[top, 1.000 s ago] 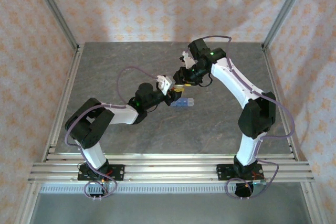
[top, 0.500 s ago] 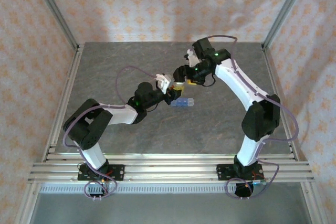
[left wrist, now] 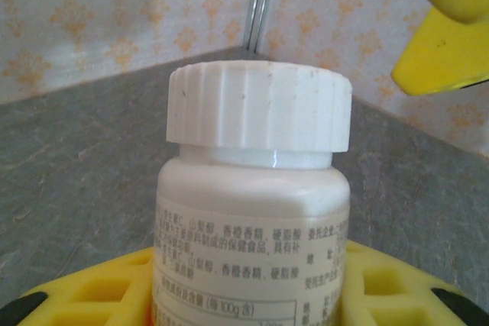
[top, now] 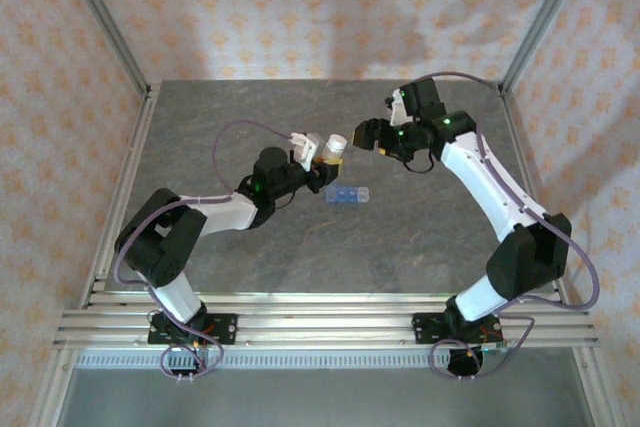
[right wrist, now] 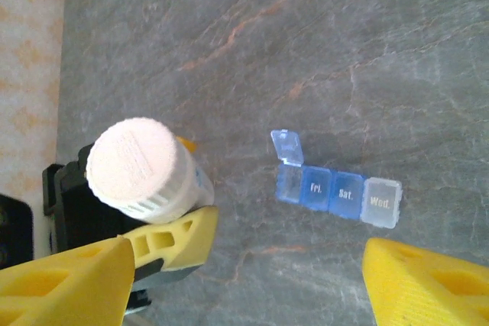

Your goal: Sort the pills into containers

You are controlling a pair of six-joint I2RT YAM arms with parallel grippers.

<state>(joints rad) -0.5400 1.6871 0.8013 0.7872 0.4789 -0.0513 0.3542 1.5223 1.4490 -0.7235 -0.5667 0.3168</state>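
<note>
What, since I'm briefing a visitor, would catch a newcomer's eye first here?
The white-capped plastic pill bottle, held mid-table in the left gripper. Just beside it lies a small translucent light-blue pill box, one end lid flipped open, while the right gripper hovers open nearby.

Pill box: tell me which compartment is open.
The end compartment beside "Fri.": its lid is flipped up, while the other three are shut.
</note>
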